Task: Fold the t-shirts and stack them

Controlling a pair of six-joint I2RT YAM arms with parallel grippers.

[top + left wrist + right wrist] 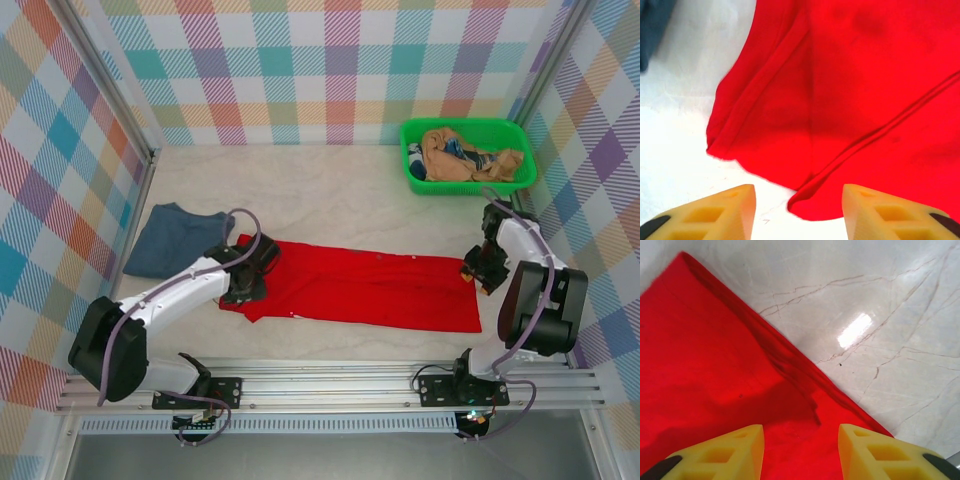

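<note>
In the top external view, the red t-shirt [370, 290] is seen laid flat as a long band across the table [330, 200]. The left arm is bent, with its elbow swung out to the left, and the left hand [250, 275] is held over the red t-shirt's left end. The right arm is folded up steeply, with the right hand [478, 268] pointed down at the shirt's far right corner. The slate-blue t-shirt [175, 240] is found near the red t-shirt's left end, not touching it. A green basket [465, 124] holding tan cloth is set well beyond the red t-shirt's right end.

In the left wrist view, the left hand [797, 200] is held spread, nothing being pinched. A folded hem of the red t-shirt [850, 90] lies just ahead of the gap between its fingers.

In the right wrist view, the right hand [801, 437] is likewise spread and empty. It is poised above the red t-shirt [705, 375], close to that shirt's straight edge.
</note>
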